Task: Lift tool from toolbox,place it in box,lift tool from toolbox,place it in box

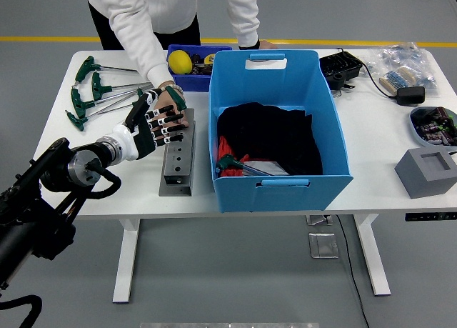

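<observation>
A grey tool block (177,158) with holes stands on the white table left of the big blue box (284,182). A person's hand (173,106) holds a green-handled tool (175,96) at the block's far end. My left hand (160,122) hovers over that end, right against the person's hand, fingers spread and holding nothing. Inside the blue box lie black cloth and another green-handled tool (233,164). The right arm is out of sight.
Several green T-handle wrenches (91,92) lie at the far left. A small blue bin (178,80) with a yellow object sits behind the block. To the right are a black device (340,69), a plastic bag (404,65), a bowl (433,124) and a grey foam block (427,172).
</observation>
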